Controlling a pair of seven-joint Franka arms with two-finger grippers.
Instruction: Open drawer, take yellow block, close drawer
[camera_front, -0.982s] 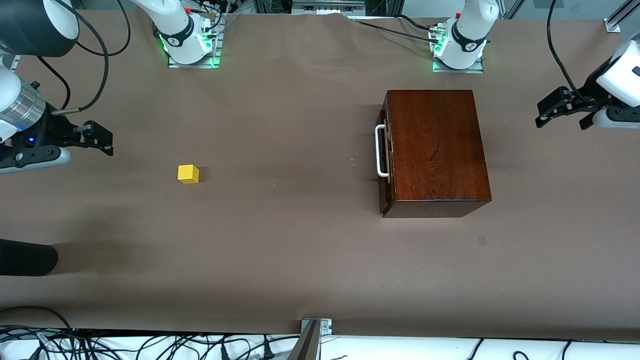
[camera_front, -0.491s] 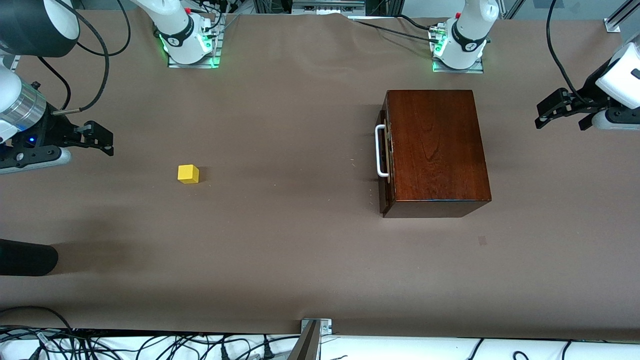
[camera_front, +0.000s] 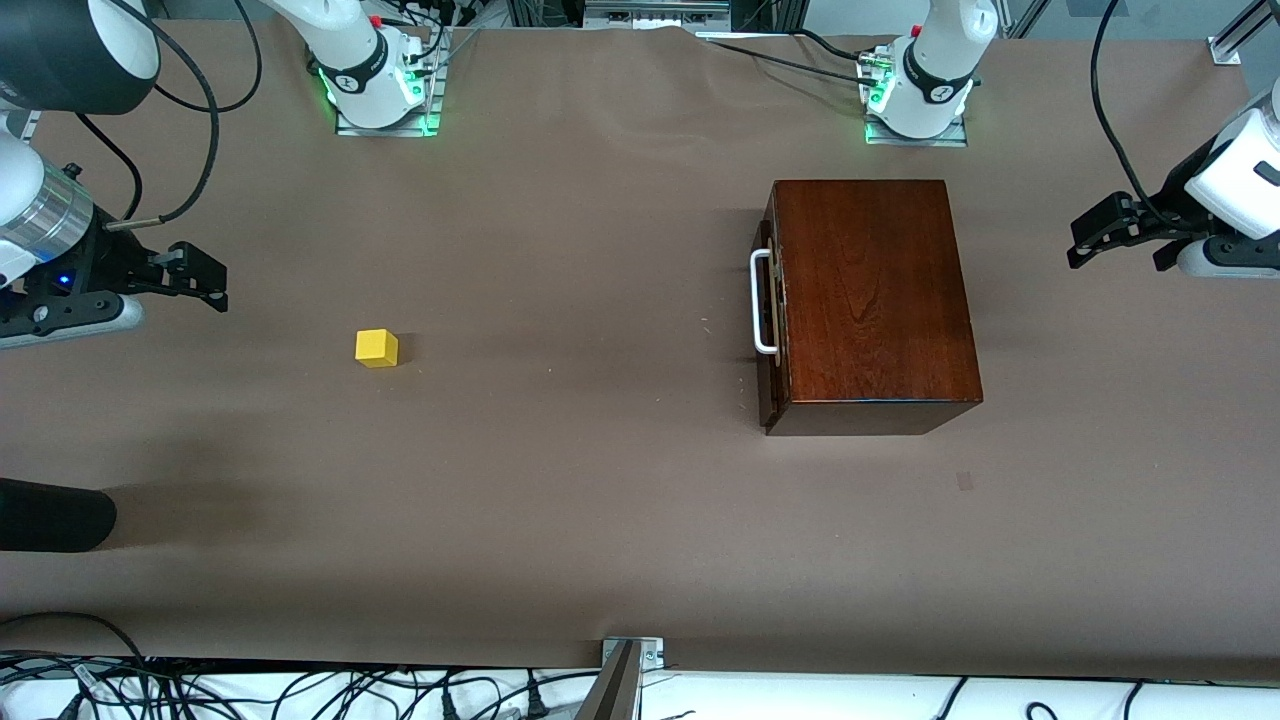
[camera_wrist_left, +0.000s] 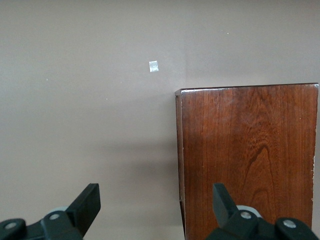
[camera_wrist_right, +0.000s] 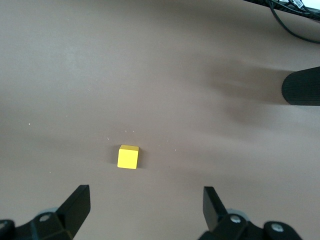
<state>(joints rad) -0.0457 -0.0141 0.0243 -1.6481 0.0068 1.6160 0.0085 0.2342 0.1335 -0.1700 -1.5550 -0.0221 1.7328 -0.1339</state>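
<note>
The drawer (camera_front: 768, 330) sits shut in its wooden box (camera_front: 870, 300), only its dark front edge and a white bar handle (camera_front: 760, 303) showing, so what it holds cannot be seen. The box is a glossy reddish-brown block with visible grain and crisp corners, standing toward the left arm's end of the desk (camera_front: 560, 500), which is covered in a matte brown sheet. A black cylinder (camera_front: 55, 515) pokes in at the right arm's end, nearer the front camera. The left end effector (camera_front: 1120, 235) hangs with its dark fingers spread wide and empty, over bare desk beside the box. The right end effector (camera_front: 200, 280) is likewise wide open and empty. The yellow block (camera_front: 376, 348), a small plain matte cube, lies out on the desk near the right end effector, well apart from the box.
</note>
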